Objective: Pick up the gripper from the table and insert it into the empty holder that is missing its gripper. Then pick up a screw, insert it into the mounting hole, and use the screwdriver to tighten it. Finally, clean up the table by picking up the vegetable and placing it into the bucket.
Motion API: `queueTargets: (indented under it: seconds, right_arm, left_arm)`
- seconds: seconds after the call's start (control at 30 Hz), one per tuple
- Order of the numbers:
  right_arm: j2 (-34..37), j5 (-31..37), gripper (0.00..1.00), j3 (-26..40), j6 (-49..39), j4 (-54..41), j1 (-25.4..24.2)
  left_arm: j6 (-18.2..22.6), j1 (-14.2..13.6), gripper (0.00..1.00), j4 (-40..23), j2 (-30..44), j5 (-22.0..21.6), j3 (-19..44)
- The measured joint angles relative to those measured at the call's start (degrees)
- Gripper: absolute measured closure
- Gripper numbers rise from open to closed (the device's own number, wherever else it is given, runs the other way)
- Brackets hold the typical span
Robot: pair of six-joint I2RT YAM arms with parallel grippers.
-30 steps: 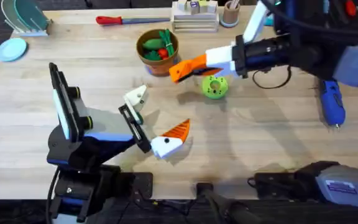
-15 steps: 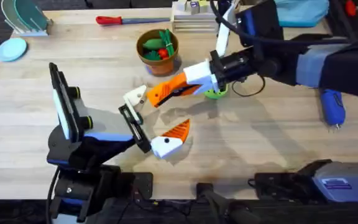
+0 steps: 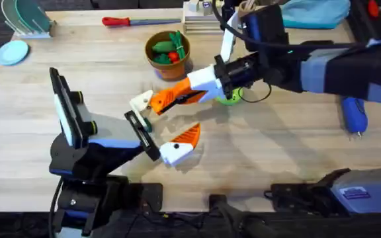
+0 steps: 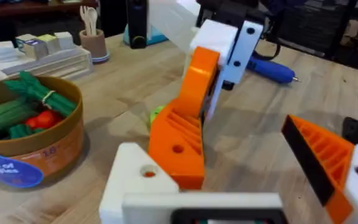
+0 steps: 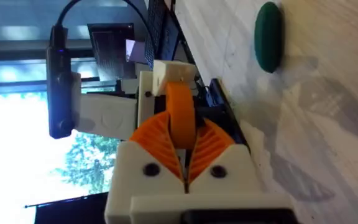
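wooden table (image 3: 296,158): right fingers (image 3: 164,102) clamp orange gripper (image 3: 177,99).

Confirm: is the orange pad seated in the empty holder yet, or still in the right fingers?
Not seated yet. The right gripper holds the orange pad, its end against the holder, whose mounting hole is uncovered.

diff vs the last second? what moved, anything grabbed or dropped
The right gripper, shut on the orange gripper pad, swept from beside the bucket across the table to the left arm's bare white holder. Nothing was let go. On the way the right arm covered most of the lime-green disc. The left gripper, bucket, blue screwdriver and red-handled tool stayed put.
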Motion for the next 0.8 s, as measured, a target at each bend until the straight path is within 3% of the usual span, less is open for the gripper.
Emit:
queueTargets:
  seconds: [0.33, 0.53, 0.8]
  right_arm:
    - [5.05, -0.60, 0.993, 0.42, 8.71, 10.40, 2.77]
    - [5.26, 2.78, 0.993, 0.74, 12.01, 11.52, 4.79]
    - [5.26, 9.38, 0.993, 0.76, 14.70, 16.50, 6.86]
  left_arm:
    - [-1.03, 0.42, 0.008, 0.15, 0.00, -1.70, 0.00]
    - [-1.68, 0.28, 0.008, 0.09, 0.00, -1.08, 0.00]
    - [-2.13, 0.65, 0.008, 0.20, 0.37, -3.48, 0.00]
